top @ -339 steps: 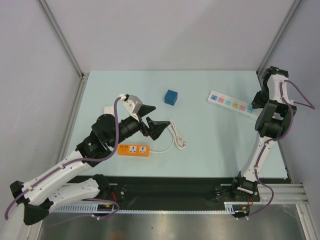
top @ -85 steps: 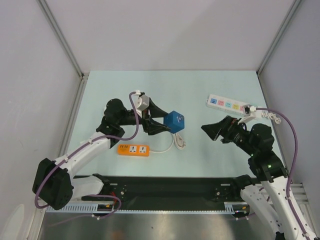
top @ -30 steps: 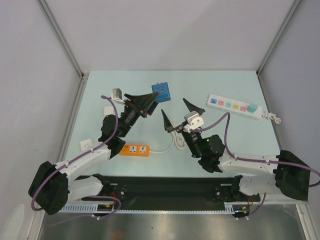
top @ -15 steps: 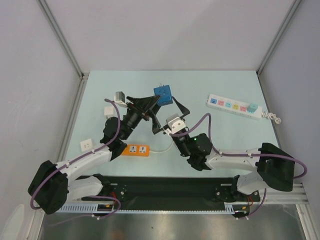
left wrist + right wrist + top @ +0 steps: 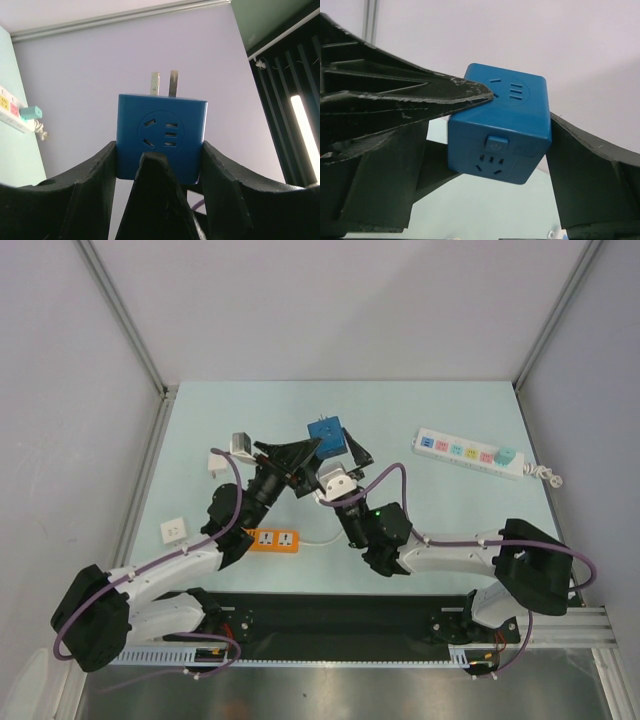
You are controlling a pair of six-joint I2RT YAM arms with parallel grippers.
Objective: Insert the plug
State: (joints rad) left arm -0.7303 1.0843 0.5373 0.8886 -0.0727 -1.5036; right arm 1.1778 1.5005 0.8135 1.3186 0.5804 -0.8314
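The blue cube-shaped plug point(image 5: 326, 436) hangs in the air above the table's middle, with my left gripper point(image 5: 315, 443) shut on it. In the left wrist view the plug point(image 5: 161, 142) has its two metal prongs pointing up, and my left gripper point(image 5: 160, 165) presses on both of its sides. My right gripper point(image 5: 335, 458) stands open around the same plug point(image 5: 500, 130). Its right finger point(image 5: 590, 175) is close against the cube, while a gap shows on the other side. The white power strip point(image 5: 465, 452) lies at the back right.
A teal plug point(image 5: 507, 456) sits in the white strip's right end. An orange power strip point(image 5: 268, 538) with a white cable point(image 5: 345, 518) lies under the arms. Small white square blocks point(image 5: 173, 530) rest at the left.
My right arm has swung left and brought its open jaws around the plug. The left gripper has closed on the plug and shifted slightly toward the back.
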